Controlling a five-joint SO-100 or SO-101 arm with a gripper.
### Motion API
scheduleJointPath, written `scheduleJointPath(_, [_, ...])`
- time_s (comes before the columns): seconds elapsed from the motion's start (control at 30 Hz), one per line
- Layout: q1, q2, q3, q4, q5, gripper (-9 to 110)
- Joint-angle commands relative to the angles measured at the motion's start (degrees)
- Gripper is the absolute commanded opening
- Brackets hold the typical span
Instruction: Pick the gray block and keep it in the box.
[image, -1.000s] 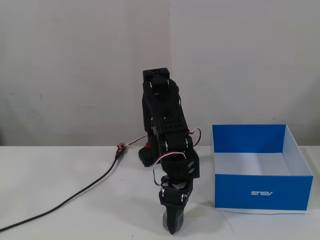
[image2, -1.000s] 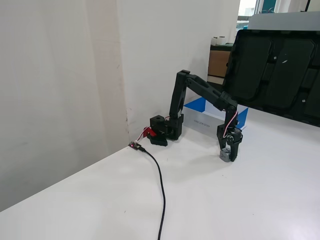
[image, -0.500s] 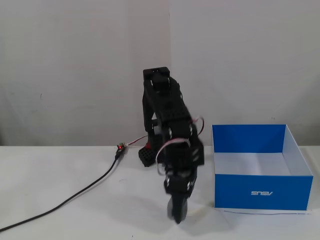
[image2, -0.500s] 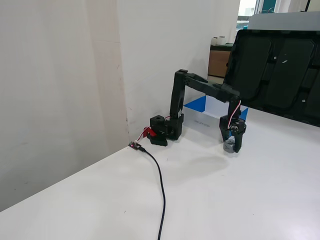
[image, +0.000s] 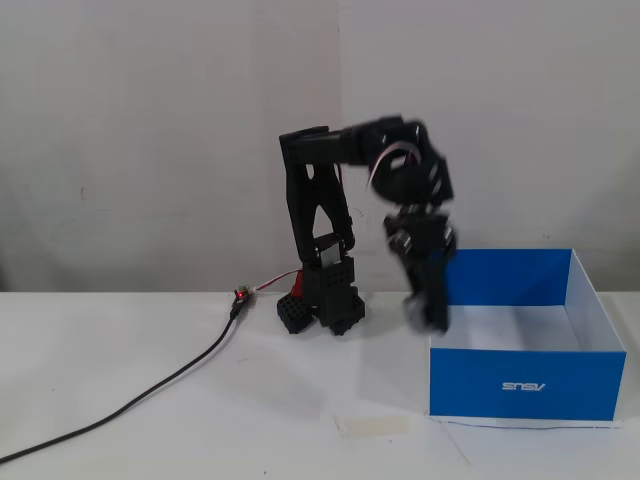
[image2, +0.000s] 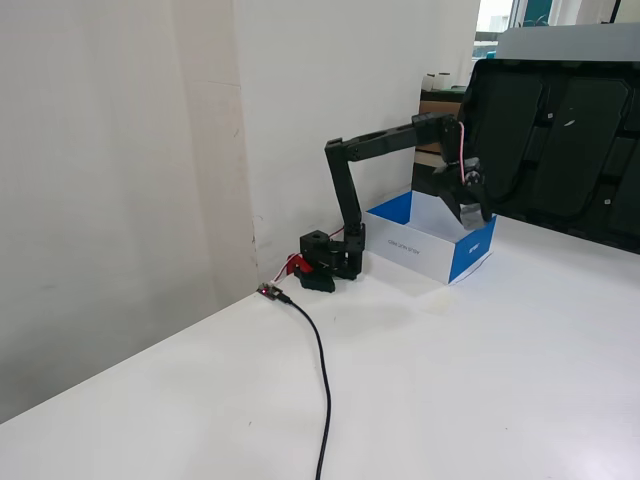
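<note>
My arm rises from its base on the white counter, bends over at the top and drops toward the blue box. In one fixed view my fingers hang at the box's 9 o'clock wall, their tips level with its rim, blurred; in the other they sit over the box near its 1 o'clock end, my fingers pointing down above the white inside. Something gray shows between them there, most likely the gray block, but it is too small and soft for me to be certain, and my fingers stand a little open. The box rests on the counter at 3 o'clock from my base, with a small white logo on its near wall. A black cable trails from a small plug at 9 o'clock of the base toward the lower left edge. A pale strip of tape lies on the counter just beside the box's near left corner.
</note>
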Motion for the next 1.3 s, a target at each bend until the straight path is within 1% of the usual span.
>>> scheduleJointPath(0.0, [-11.4,8.2,-4.8,2.5,-0.7,6])
scheduleJointPath(0.2, [-21.2,5.2,-4.4,1.4,0.3,6])
scheduleJointPath(0.47, [-26.1,-2.1,-4.5,-2.4,-0.4,6])
scheduleJointPath(0.73, [-32.2,-8.0,-6.5,-2.5,0.3,6])
scheduleJointPath(0.77, [-32.5,-8.0,-6.6,-2.6,0.3,8])
scheduleJointPath(0.9, [-32.5,-7.4,-6.6,-1.8,0.7,26])
scheduleJointPath(0.93, [-32.2,-7.4,-6.6,-1.7,0.4,27])
scheduleJointPath(1.07, [-30.1,-7.5,-6.7,-0.2,-1.7,26])
scheduleJointPath(1.17, [-28.5,-7.3,-6.2,1.5,-6.1,14])
scheduleJointPath(1.27, [-24.3,-4.6,-5.8,2.0,-9.0,13])
